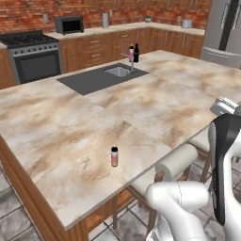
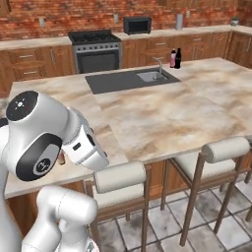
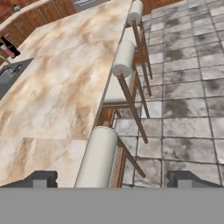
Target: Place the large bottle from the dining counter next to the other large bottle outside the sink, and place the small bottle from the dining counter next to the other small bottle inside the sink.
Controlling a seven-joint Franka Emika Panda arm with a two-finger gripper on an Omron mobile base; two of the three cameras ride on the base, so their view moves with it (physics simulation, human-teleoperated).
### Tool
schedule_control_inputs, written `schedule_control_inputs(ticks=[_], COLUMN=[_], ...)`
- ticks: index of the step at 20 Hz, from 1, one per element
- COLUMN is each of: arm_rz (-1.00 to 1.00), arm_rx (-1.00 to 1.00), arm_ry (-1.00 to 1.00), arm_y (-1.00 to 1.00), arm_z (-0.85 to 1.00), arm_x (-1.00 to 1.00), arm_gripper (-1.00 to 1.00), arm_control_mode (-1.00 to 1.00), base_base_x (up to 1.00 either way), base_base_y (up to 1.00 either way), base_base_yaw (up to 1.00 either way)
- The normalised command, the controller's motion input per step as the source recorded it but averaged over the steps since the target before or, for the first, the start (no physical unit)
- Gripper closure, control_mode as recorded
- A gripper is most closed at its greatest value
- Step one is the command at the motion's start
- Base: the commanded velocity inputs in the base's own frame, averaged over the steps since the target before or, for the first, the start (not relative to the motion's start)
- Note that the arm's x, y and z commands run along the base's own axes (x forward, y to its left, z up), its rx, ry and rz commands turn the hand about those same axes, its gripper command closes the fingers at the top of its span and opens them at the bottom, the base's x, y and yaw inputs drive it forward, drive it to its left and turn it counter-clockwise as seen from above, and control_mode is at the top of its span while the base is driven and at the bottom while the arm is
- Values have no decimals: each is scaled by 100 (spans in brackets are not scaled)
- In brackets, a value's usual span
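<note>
Left base view gives us the small bottle: dark cap, pink body fading to orange, upright near the dining counter edge, alone. Far beyond it, beside the sink, the large bottle stands touching the other large bottle. In the hand view our gripper stands wide and empty over a stool at the counter edge; both tall bottles lie far off to its upper left.
</note>
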Motion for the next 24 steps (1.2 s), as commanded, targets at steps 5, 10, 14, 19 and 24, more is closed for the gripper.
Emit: schedule_control_inputs(ticks=[5, 10, 14, 19, 24], arm_rz=[0, 0, 0, 0, 0], arm_rx=[0, 0, 0, 0, 0], arm_ry=[0, 0, 0, 0, 0], arm_y=[0, 0, 0, 0, 0], arm_z=[0, 0, 0, 0, 0], arm_x=[0, 0, 0, 0, 0], arm_gripper=[-100, -100, -100, -100, -100], arm_control_mode=[100, 100, 100, 100, 100], base_base_x=[0, -12, -2, 9, 0], base_base_y=[0, 18, 43, 13, 0], base_base_yaw=[25, 19, 15, 22, 25])
